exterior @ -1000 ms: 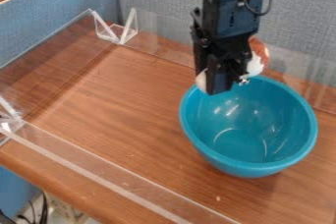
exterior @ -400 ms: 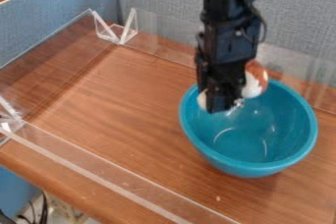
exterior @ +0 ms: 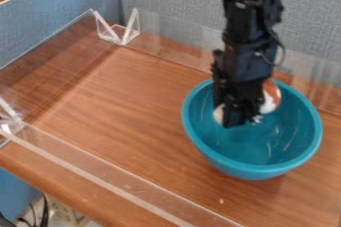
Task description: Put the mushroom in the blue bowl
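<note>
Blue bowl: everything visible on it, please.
The blue bowl is round, deep and teal-blue, plain outside, with a smooth rim and a glossy, plastic-looking surface that catches highlights inside. It sits upright on the wooden tabletop, toward the right of the view. The black gripper reaches over its far part with the mushroom, hiding some of the rim and interior. Whether either touches the bowl can't be told from this view.
</note>
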